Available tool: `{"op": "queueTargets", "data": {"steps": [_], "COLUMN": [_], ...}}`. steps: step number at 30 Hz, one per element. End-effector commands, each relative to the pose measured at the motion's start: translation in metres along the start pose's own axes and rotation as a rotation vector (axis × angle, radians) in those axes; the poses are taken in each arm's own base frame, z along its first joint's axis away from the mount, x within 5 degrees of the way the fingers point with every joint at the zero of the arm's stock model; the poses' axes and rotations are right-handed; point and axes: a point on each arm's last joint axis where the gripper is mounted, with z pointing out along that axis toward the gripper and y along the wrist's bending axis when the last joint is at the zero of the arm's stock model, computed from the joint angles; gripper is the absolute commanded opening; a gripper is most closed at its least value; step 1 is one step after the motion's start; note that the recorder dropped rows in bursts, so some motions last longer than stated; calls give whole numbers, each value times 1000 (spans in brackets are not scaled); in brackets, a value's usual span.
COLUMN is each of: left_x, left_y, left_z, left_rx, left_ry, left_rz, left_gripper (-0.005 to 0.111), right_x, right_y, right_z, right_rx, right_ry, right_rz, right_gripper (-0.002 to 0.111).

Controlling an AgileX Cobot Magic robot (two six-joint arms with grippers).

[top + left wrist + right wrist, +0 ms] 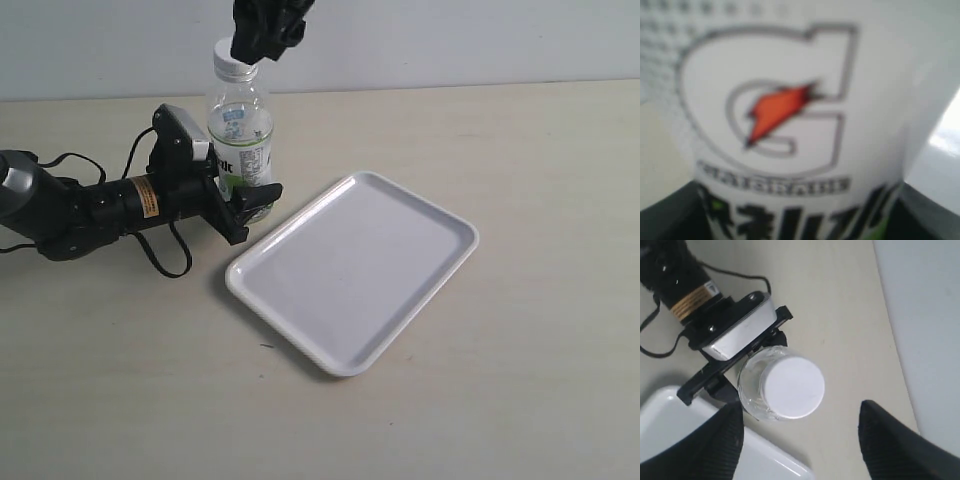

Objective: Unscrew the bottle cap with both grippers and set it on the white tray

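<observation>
- Bench (520, 380) carries the tray (350, 270), lying flat just right of the bottle (240, 120).
- Left arm (90, 205), with a looped cable (165, 262), lies low across the bench on the bottle's left.
- One tray corner sits close beside the left jaws.
- Bottle stands upright, with the left jaws clamped on its lower body at the label.
- Cap (794, 387) sits on the bottle's neck.
- Right jaws are open and hang above the cap, a finger (710, 445) on each side, both clear of it in the right wrist view.
</observation>
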Motion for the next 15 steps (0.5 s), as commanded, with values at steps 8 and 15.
{"op": "queueTargets", "data": {"steps": [8, 15], "left_x": [6, 6], "left_y": [-1, -1], "left_z": [-1, -1], "left_rx": [12, 12], "left_ry": [64, 64], "left_rz": [16, 16], "left_gripper": [0, 0], "right_x": [-8, -4], "right_y": [-7, -6], "right_z": [-21, -3], "right_rx": [65, 41], "right_ry": [-106, -73], "right_rz": [779, 868], "right_gripper": [74, 74]}}
